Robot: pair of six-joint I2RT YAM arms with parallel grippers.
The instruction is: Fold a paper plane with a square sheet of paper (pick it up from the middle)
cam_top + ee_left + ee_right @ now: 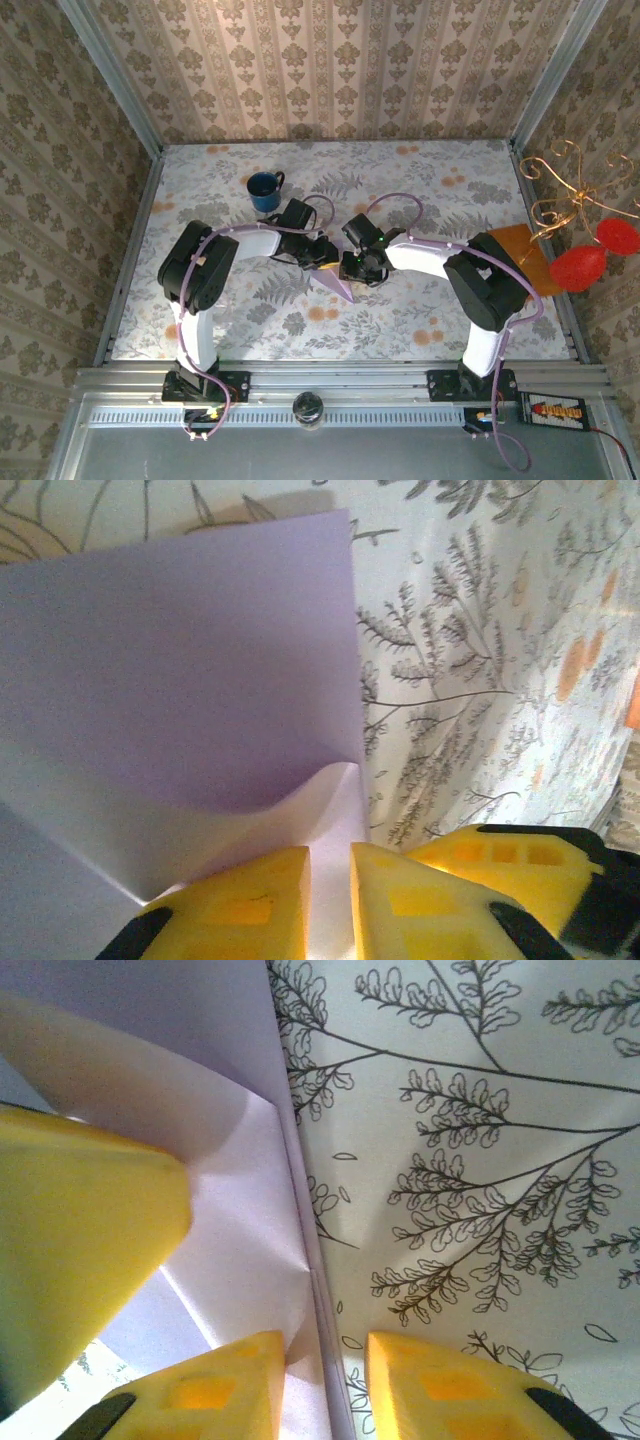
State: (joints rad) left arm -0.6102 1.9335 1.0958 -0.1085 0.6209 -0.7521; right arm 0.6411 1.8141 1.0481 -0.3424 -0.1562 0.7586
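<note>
The square sheet of paper (338, 287) is pale lilac, creased and folded, and lies mid-table with a point toward the near edge. Both arms hide most of it from above, so I cannot tell whether it has the form of a paper plane. My left gripper (322, 255) (330, 855) is part open beside a curled flap of the sheet (180, 660). My right gripper (352, 265) (325, 1345) is open. Its jaws straddle the folded edge of the sheet (250, 1230), with table showing in the gap. A left finger (80, 1220) stands close beside it.
A blue mug (265, 190) stands behind the left gripper. An orange-brown flat rectangle (520, 255) lies at the right edge, beside a gold wire stand (560, 200) with red balloons (578, 268). Papered walls close in three sides of the table.
</note>
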